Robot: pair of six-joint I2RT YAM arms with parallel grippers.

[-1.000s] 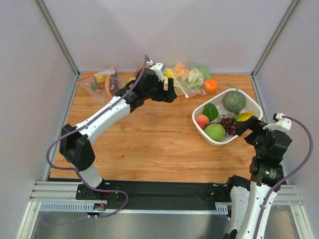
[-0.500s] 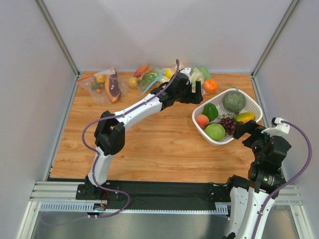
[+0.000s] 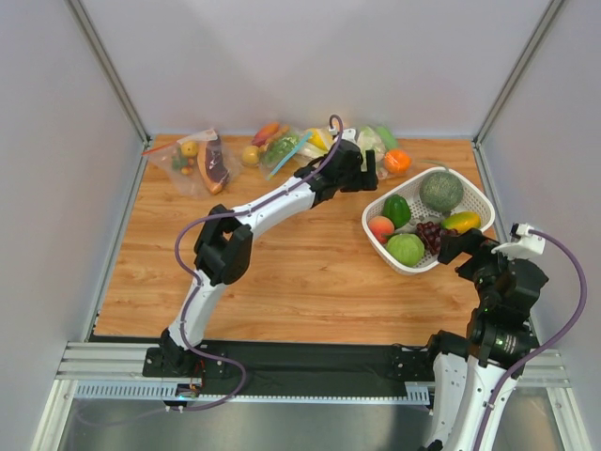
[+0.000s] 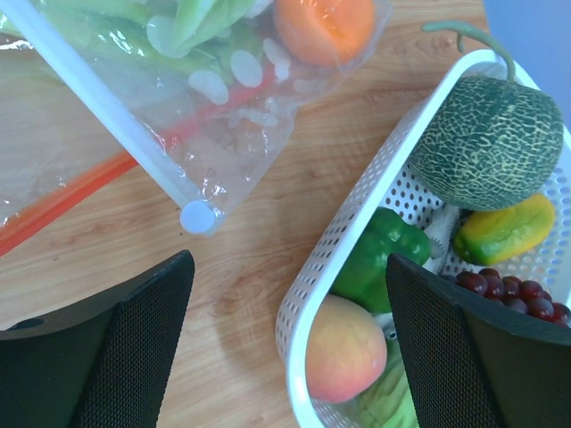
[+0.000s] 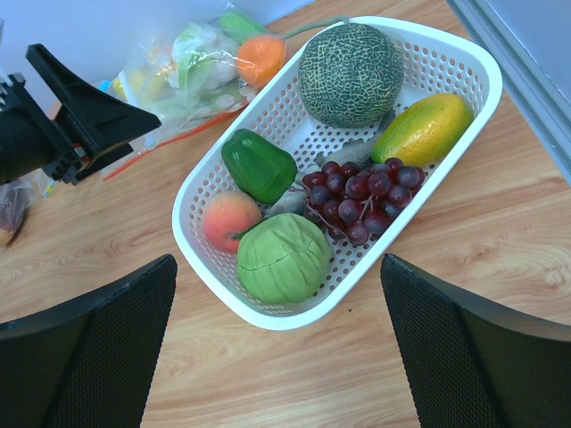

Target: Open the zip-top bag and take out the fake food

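Left wrist view showed the left gripper (image 4: 287, 263) wide open and empty above the table (image 4: 232, 303), with the bag (image 4: 223, 116) just ahead, its orange (image 4: 323, 27) inside. A red-zip bag (image 4: 53, 214) overlapped it, and the basket (image 4: 357, 218) crowded close on the right. The right gripper (image 5: 278, 267) hung open and empty by that basket's near edge.

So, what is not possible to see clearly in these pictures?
Bag: the left wrist view's top edge cuts it off; zip open or shut, cannot tell.
Top view: the left claw covers part of the bag.
Grey piece in the basket: grapes cover part.
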